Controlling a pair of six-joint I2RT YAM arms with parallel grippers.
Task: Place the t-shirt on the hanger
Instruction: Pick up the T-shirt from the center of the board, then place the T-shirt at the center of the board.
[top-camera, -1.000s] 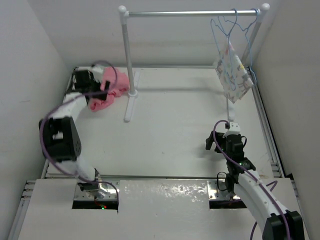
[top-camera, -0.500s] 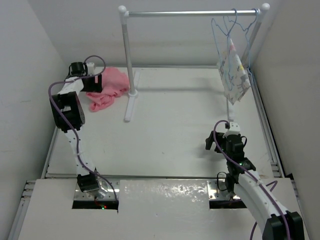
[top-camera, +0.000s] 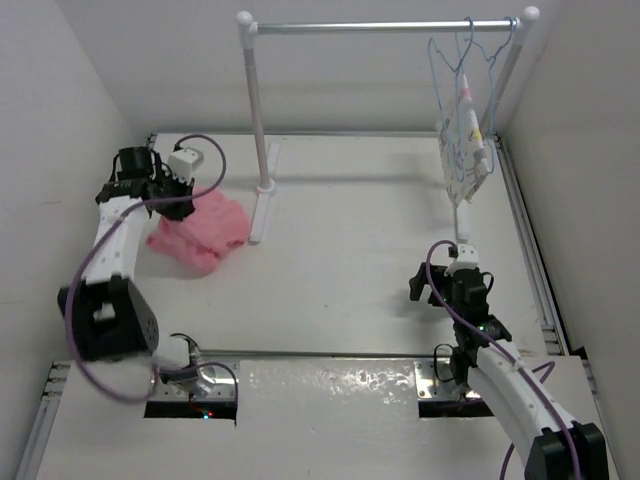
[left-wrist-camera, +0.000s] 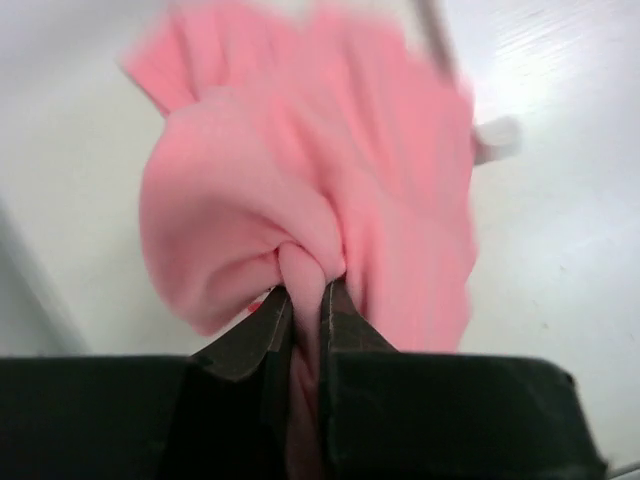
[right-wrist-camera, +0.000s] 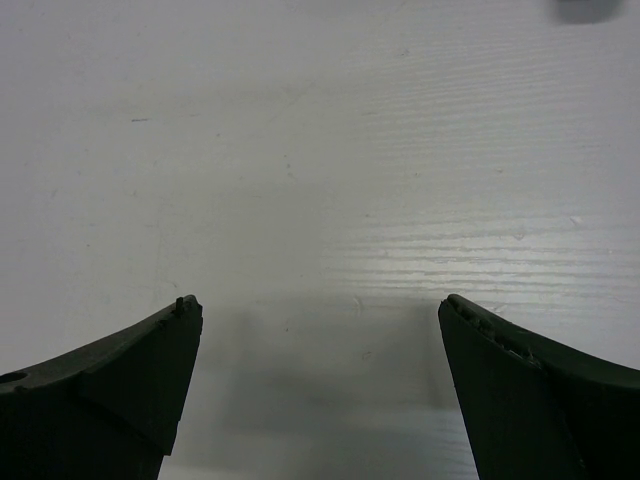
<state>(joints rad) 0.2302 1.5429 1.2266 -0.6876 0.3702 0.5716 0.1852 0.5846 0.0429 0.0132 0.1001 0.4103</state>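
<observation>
The salmon-pink t-shirt (top-camera: 203, 233) lies bunched on the table at the left, near the rack's foot. My left gripper (top-camera: 168, 195) is shut on a fold of the t-shirt (left-wrist-camera: 300, 170); in the left wrist view the fabric is pinched between the two dark fingers (left-wrist-camera: 345, 320) of that gripper (left-wrist-camera: 305, 290). Pale blue wire hangers (top-camera: 452, 52) hang by their hooks from the rail at the far right. My right gripper (top-camera: 450, 285) hovers low over bare table on the right, and in its wrist view it (right-wrist-camera: 320, 305) stands wide open with nothing between the fingers.
A white clothes rack has a horizontal rail (top-camera: 385, 27), a left post (top-camera: 256, 100) and a foot (top-camera: 260, 210) beside the shirt. A white cloth with a pastel print (top-camera: 462, 135) hangs below the hangers. White walls enclose the table.
My left gripper went from open to shut on the t-shirt and pulled it nearer, away from the back wall. The printed cloth has swung a little. The right arm stayed still.
</observation>
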